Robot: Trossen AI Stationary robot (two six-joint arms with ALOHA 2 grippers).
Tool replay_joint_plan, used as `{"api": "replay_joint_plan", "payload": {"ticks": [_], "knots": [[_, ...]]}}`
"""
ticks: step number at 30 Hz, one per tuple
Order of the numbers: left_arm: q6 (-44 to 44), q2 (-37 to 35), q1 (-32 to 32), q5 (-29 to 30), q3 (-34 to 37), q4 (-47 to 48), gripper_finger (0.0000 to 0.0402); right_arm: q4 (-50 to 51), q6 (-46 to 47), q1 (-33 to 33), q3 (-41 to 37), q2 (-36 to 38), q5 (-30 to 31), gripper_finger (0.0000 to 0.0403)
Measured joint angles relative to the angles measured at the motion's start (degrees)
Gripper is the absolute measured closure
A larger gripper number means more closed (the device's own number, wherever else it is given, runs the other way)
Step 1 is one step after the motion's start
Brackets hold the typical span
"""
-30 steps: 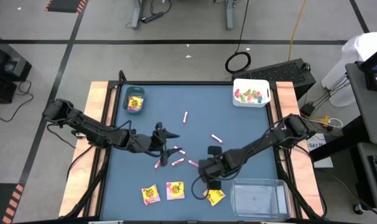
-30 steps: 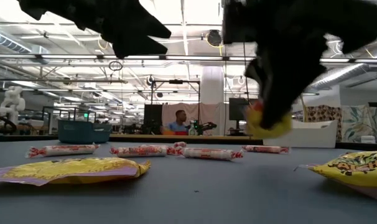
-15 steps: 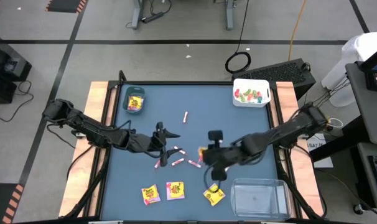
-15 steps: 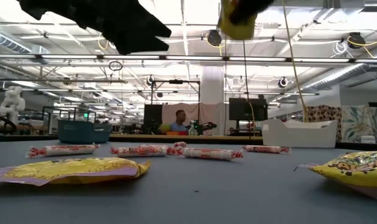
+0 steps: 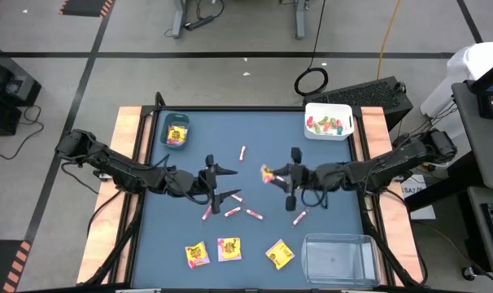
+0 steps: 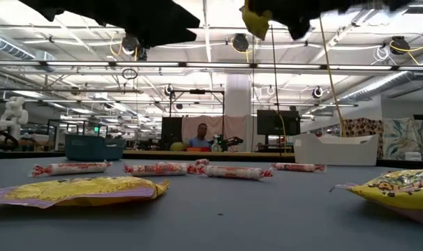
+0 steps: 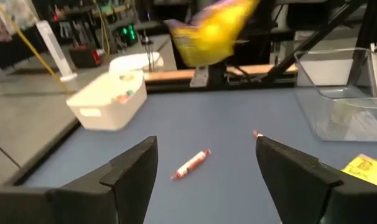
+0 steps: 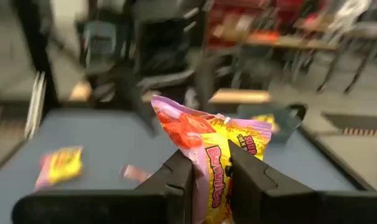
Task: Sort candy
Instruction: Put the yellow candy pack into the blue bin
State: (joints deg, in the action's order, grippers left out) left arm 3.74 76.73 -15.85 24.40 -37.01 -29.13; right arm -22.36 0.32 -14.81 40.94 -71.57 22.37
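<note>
Right gripper (image 8: 210, 186) raised over mid-table, pinching a yellow packet (image 8: 216, 158) between its fingers. Left gripper (image 5: 222, 183) spread wide, empty, pink-white sticks (image 5: 230, 210) scattered just beside.

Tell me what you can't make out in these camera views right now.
- Teal bin contents: low view, hidden by its wall; high view, too small to count.
- White bin sweets: too small in every view to count.
- Packet in the right pincer: blurred in left wrist view; low view cuts it at the top.
</note>
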Motion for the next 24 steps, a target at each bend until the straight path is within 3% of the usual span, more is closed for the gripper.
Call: {"api": "replay_joint_plan", "payload": {"ticks": [4,7,14,24], "knots": [[3.6,0.0,0.8,0.8,0.0,-1.8,0.0126,-19.4,1.8,3.2,-8.4,0.1,0.0,0.0337],[4.7,0.0,2.1,1.8,0.0,-2.1,0.0126,-27.5,5.0,5.8,-11.6,-0.4,0.0,0.0337],[5.8,0.0,6.4,1.8,0.0,-1.9,0.0126,-27.4,7.7,8.9,-12.8,-1.4,-0.2,0.0337],[5.6,0.0,9.1,-0.4,0.0,-1.0,0.0126,-27.6,2.2,9.5,-12.8,-1.7,-3.3,0.0337]]}}
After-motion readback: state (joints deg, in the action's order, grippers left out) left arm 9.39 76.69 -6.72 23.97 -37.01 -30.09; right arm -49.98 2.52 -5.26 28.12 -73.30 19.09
